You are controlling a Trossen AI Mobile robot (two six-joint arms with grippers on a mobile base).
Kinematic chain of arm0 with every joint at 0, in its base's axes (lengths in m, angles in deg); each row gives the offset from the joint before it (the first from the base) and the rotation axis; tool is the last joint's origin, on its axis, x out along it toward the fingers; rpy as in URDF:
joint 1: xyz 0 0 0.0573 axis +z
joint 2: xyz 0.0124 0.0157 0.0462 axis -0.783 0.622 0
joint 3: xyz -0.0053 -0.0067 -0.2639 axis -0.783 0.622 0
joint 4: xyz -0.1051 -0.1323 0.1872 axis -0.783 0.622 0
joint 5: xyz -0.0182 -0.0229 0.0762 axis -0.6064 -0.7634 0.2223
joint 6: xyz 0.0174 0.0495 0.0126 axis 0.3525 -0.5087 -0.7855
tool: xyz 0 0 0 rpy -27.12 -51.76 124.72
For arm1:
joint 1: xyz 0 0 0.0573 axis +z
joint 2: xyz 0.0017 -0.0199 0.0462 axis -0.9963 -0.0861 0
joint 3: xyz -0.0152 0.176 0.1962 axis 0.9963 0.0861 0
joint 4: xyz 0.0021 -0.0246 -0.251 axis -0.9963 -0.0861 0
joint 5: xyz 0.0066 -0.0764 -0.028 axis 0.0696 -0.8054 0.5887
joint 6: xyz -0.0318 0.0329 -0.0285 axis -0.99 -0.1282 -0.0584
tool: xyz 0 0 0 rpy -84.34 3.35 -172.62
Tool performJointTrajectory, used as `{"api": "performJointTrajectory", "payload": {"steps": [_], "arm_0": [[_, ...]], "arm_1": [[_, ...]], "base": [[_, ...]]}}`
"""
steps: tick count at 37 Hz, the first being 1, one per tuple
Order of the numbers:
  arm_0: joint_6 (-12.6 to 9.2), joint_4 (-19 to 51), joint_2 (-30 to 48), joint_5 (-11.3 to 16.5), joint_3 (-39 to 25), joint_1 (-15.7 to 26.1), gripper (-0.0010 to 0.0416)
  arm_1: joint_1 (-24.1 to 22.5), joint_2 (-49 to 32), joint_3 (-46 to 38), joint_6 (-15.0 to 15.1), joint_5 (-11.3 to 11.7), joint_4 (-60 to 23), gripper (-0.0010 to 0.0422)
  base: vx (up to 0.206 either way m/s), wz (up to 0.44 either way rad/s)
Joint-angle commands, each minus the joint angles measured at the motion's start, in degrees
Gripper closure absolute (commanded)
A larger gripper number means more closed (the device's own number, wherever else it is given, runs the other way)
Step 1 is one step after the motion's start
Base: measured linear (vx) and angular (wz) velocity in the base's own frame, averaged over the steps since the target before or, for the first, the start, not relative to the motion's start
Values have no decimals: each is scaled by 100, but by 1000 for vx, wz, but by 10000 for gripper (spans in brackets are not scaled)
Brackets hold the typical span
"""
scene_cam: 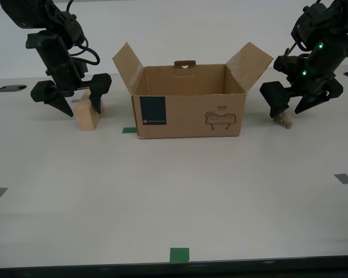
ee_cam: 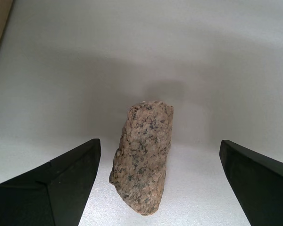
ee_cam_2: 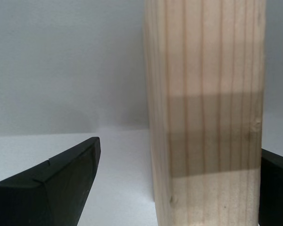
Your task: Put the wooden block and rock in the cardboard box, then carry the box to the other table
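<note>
Leftmost in the exterior view, my second gripper (scene_cam: 75,104) hangs with its jaws spread around the wooden block (scene_cam: 88,116), which stands on the pale table (scene_cam: 174,191); one finger (ee_cam_2: 52,188) shows a gap to the wood, the other sits just beside it. Next comes the cardboard box (scene_cam: 188,110), flaps open, at the middle. Toward the exterior view's right, my first gripper (scene_cam: 294,107) is spread wide over the rock (ee_cam: 142,157), which lies between the fingertips untouched.
</note>
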Motion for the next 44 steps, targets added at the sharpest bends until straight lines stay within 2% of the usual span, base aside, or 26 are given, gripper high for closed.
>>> {"api": "performJointTrajectory", "payload": {"steps": [1,10,21,30,44], "arm_0": [[46,0,0,-17,2,4,55],[103,-50,0,-101,42,7,55],[105,-157,0,-98,284,7,56],[103,-192,0,-98,232,9,55],[103,-197,0,-98,149,17,56]], "arm_1": [[-4,2,20,-13,20,2,51],[-4,2,157,-13,20,20,57],[-4,2,181,-13,20,81,116],[-2,2,181,-13,17,101,148],[-4,2,181,-70,15,105,156]], "base": [[0,0],[0,0],[0,0],[0,0],[0,0]]}}
